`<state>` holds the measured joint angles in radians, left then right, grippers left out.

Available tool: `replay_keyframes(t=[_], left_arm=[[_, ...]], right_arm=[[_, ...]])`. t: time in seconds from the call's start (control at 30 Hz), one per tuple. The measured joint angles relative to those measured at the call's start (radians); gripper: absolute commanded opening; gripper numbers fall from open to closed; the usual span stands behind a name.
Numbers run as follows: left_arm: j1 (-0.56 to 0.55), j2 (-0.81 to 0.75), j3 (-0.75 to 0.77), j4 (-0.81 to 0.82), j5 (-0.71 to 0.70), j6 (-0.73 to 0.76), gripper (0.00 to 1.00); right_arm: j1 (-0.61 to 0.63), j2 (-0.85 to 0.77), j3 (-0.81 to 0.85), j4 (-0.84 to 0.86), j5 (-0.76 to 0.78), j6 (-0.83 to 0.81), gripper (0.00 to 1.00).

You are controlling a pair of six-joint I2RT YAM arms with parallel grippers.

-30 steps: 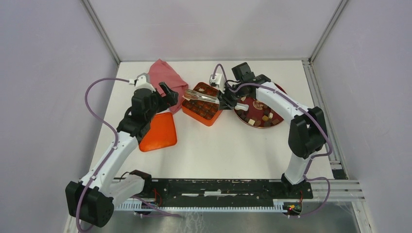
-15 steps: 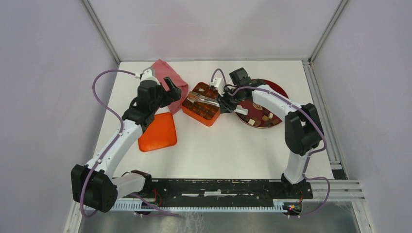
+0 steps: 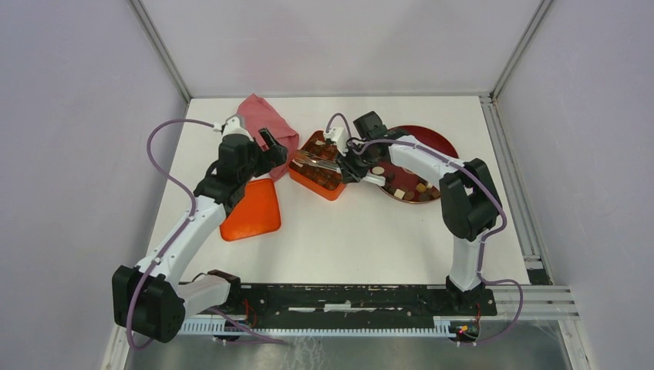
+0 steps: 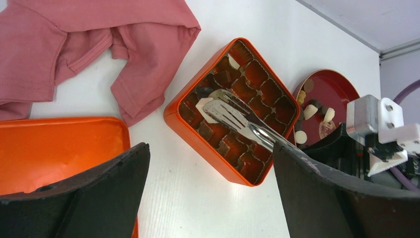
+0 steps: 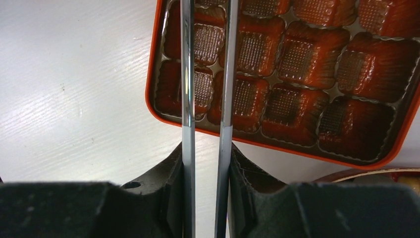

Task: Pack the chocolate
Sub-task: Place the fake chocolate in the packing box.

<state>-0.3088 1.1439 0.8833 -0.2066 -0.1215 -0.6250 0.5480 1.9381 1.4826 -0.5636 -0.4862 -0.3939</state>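
The right wrist view cuts off the tips of the metal tongs (image 5: 186,99) at its top edge and shows only a sliver of the dark red plate (image 3: 432,139) in its lower corner. From above, the right arm hides part of that plate. The right gripper (image 5: 207,163) is narrowed, clamping the two tong arms between its fingers, and the tong blades reach out over the orange box (image 4: 198,141). This box sits in the far half of the table (image 3: 347,239), near the middle. Its gridded brown liner holds a few pieces of the chocolate (image 4: 205,106): one cream piece lies right at the tong tips, though whether the blades pinch it cannot be told. Darker pieces in cells toward the box's far side are hard to separate from the liner. The cells nearest the right gripper are empty. More pieces, cream and brown, lie on the plate just beside the box, toward the table's right edge. The left gripper (image 4: 210,146) hangs above the table with its jaws spread wide, holding nothing. Under it, an orange lid (image 3: 251,212) lies toward the left edge, and a pink cloth (image 3: 266,119) is crumpled near the far edge, next to the box.
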Motion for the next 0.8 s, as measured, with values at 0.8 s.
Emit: replay_keyframes(t=[0.8], left_arm=[[0.0, -0.082, -0.043, -0.023, -0.01, -0.019, 0.98]], right_arm=[[0.035, 0.045, 0.037, 0.013, 0.029, 0.012, 0.37]])
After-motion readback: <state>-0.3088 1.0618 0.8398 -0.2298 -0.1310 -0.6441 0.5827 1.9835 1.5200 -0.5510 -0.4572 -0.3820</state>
